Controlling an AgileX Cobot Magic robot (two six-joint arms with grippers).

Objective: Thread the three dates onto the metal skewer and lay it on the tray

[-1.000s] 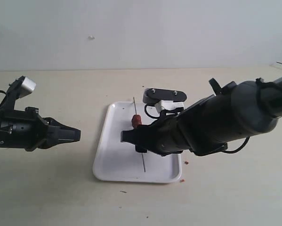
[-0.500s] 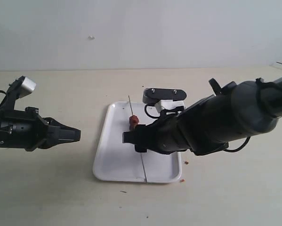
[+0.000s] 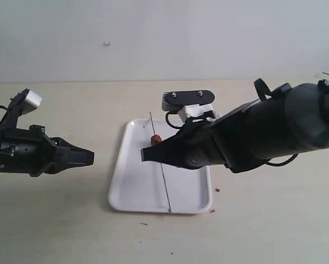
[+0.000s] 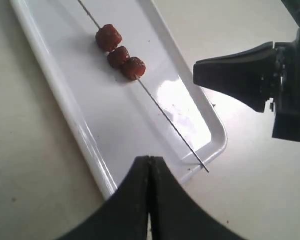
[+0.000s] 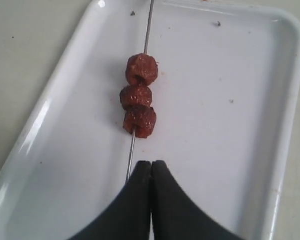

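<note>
The three dates (image 5: 138,95) sit threaded in a row on the metal skewer (image 5: 147,25). The skewer (image 3: 165,187) lies flat along the white tray (image 3: 126,187), its near tip just over the front rim. My right gripper (image 3: 143,157) hovers over the tray with its jaws pressed shut on nothing. In the right wrist view its tips (image 5: 151,164) are just short of the dates, and the rod runs beside them. My left gripper (image 3: 91,157) is shut and empty, left of the tray. Its wrist view shows the dates (image 4: 119,55), the skewer (image 4: 170,120) and the tray (image 4: 54,90).
A black and white camera mount sits on my right arm. Small reddish crumbs (image 3: 217,190) lie on the beige table right of the tray. A pale wall closes the back.
The skewer with the dates went from the right gripper's hold to lying flat on the tray. The right gripper let go, lifted slightly and shut. The left arm stayed still.
</note>
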